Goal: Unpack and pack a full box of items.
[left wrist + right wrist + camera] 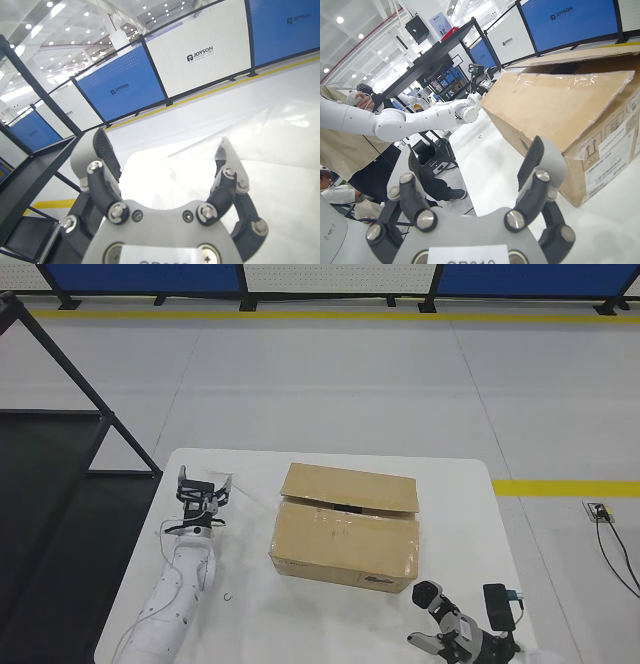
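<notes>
Box [345,526] sits centred on table [460,479], spread jaws clear at opposite corners.

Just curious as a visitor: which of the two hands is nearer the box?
The right hand, beside the near corner of the box; the left hand sits farther off.

I can't see inside the box [345,529]: its closed flaps [350,489] cover the contents, leaving just a dark slit [347,507] between them. Left of the box on the bench [300,614], a small dark curled thing [229,597] is too tiny for me to identify. In the right wrist view the box runs off the edge.
</notes>
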Robot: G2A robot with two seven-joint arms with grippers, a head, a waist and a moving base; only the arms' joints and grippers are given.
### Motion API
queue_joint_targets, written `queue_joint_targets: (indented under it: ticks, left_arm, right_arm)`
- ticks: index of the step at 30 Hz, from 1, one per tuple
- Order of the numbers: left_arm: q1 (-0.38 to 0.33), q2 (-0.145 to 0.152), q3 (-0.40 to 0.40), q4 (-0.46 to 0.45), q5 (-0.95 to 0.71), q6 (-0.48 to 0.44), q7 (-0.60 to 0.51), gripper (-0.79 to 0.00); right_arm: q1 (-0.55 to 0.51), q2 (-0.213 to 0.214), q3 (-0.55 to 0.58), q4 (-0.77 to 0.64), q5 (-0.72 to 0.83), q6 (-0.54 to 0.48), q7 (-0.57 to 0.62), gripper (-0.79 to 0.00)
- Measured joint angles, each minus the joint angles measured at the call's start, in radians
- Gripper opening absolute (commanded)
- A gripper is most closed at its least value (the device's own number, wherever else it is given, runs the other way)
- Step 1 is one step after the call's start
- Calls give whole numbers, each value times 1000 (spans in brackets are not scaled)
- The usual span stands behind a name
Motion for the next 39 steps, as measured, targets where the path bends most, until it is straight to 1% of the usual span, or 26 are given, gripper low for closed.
queue_joint_targets:
  ticks: [9,15,23,29,39]
  left_arm:
    - [73,24,-76,-114,-10,10,-29,0]
    - [108,36,-115,-160,-9,2,-69,0]
    - [115,46,-165,-140,-42,-31,-107,0]
    - [123,49,-168,-129,-17,-26,-109,0]
    - [127,56,-226,-103,-91,-45,-136,0]
  right_arm:
    - [11,5,-6,18,5,-20,-3,0]
    - [18,8,-12,27,7,-31,-2,0]
    - [23,13,-16,32,7,-36,2,0]
    - [23,16,-20,31,8,-35,5,0]
    - [16,21,-26,29,-2,-38,-5,0]
